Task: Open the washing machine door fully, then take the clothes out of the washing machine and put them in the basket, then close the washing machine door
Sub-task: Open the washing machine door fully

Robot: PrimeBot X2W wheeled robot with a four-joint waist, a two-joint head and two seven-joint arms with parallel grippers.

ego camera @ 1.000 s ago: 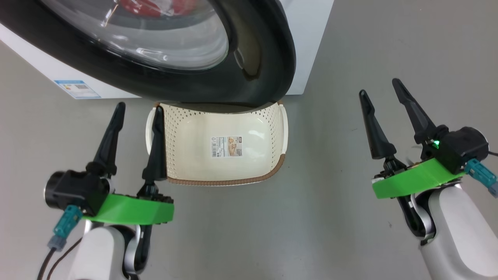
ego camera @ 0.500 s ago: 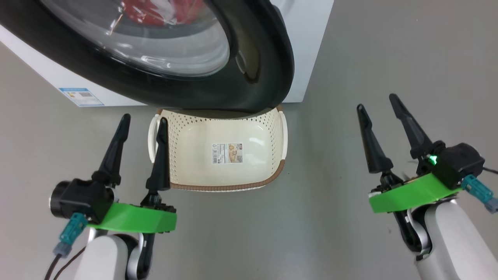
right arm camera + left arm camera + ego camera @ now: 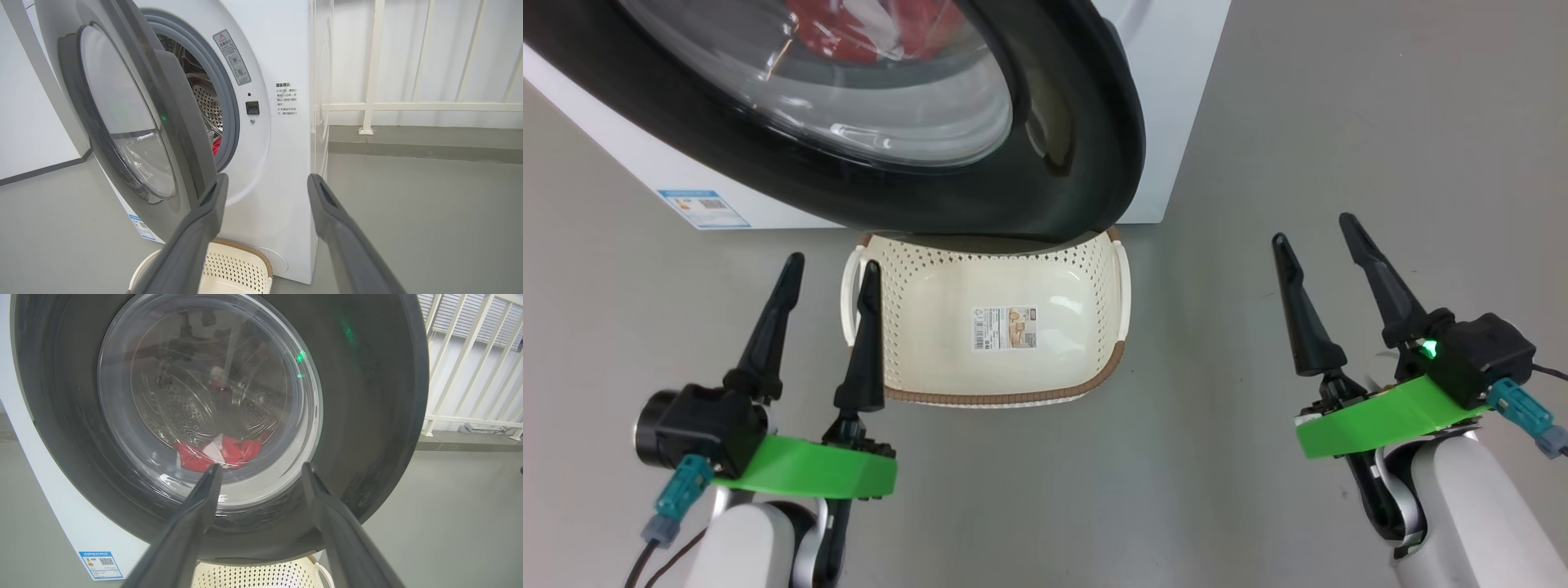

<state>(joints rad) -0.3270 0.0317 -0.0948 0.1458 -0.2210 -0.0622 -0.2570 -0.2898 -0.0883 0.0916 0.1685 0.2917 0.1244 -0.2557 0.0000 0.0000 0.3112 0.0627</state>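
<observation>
Flanking the basket (image 3: 1013,398), the left end effector (image 3: 834,261) and right end effector (image 3: 1312,229) point forward, both released.

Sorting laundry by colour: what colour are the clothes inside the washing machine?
Red with a white part; the clothes show clearest in the left wrist view.

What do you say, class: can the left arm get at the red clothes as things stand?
Probably not. The washing machine door, only partly open, stands between the open left tool and the clothes inside the drum.
</observation>
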